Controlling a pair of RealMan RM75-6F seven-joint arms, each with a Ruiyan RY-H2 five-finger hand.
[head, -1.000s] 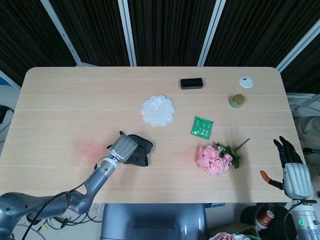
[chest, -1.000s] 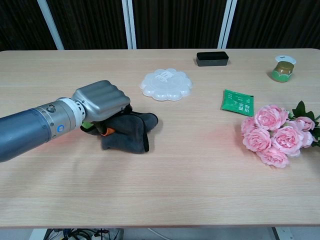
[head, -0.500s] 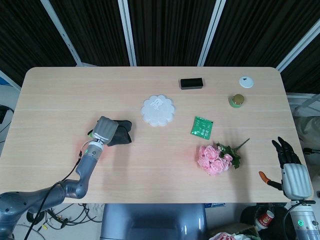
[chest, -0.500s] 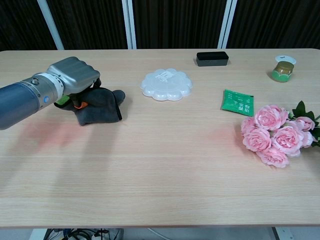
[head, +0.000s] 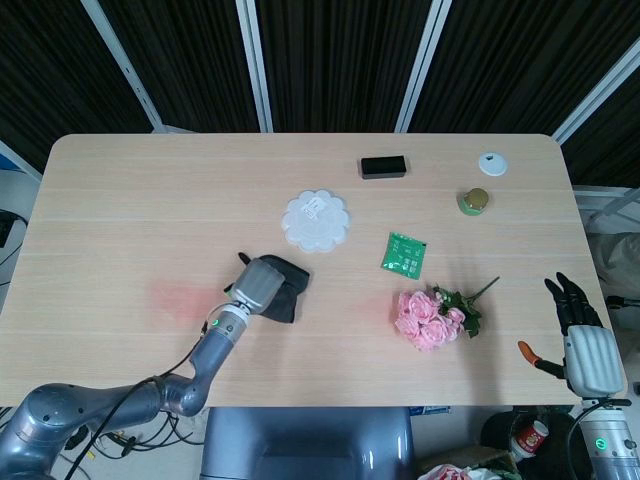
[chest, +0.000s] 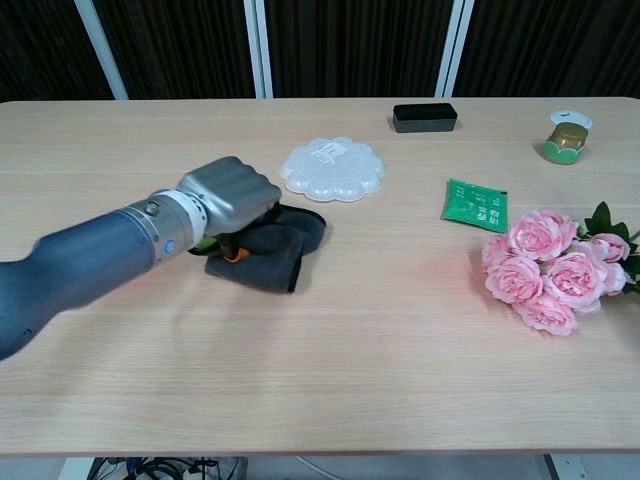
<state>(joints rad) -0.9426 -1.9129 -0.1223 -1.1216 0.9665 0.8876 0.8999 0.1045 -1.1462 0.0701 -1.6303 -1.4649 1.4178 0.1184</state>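
Under the left hand (chest: 228, 193) sits the dark cloth (chest: 275, 249): fingers curled down into it, gripping and pressing it to the table (chest: 330, 380). Cloth spreads out from beneath the palm toward the robot's right and slightly forward, long axis roughly diagonal across the tabletop; bare part visible past the knuckles in the head view too (head: 288, 290). Something orange and green shows under the palm; can't tell what it is.

Just beyond the hand, near but apart from the cloth edge: white scalloped plate (chest: 332, 168). Further right of the hand: green packet (chest: 475, 205), then pink rose bunch (chest: 545, 265). Far side: black box (chest: 424, 117), green jar (chest: 565, 142).

Right hand (head: 585, 335) is well apart, above the table's near right corner, fingers extended and apart, holding nothing. Left is the one on the cloth.
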